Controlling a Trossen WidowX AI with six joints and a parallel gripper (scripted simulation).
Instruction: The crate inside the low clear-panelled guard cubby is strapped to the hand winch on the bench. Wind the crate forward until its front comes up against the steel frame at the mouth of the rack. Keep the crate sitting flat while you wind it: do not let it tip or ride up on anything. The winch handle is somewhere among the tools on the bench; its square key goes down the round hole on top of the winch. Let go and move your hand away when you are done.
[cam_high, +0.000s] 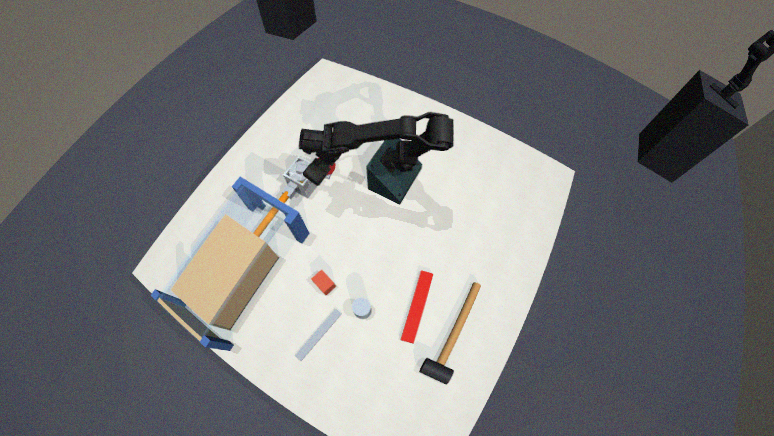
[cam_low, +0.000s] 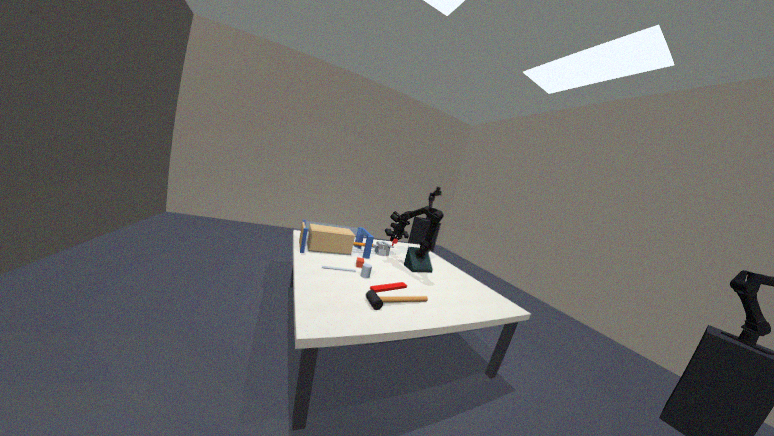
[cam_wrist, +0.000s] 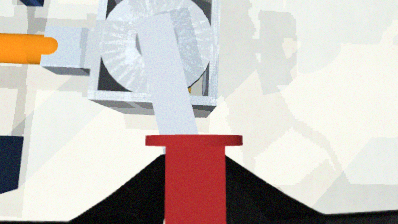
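one gripper (cam_high: 326, 168) (cam_low: 394, 238) (cam_wrist: 192, 162) clamped on red grip (cam_wrist: 195, 180) | fingertips cropped | key end unseen

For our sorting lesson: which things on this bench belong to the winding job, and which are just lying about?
In the job:
- crate
- orange strap
- winch
- red-gripped handle
- blue frame

Lying about:
- mallet
- red bar
- grey bar
- grey cylinder
- red block

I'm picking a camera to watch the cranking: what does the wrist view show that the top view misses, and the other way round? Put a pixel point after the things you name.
Only wrist: the crank's flat arm (cam_wrist: 170, 80) reaching across the round drum (cam_wrist: 117, 50), and its flanged red grip.
Only top: the cardboard-colored crate (cam_high: 222, 265), the mallet (cam_high: 459, 324) and the red bar (cam_high: 417, 307).
Both: the winch's gray frame (cam_high: 286, 174) (cam_wrist: 215, 55) and orange strap (cam_high: 271, 214) (cam_wrist: 22, 48).
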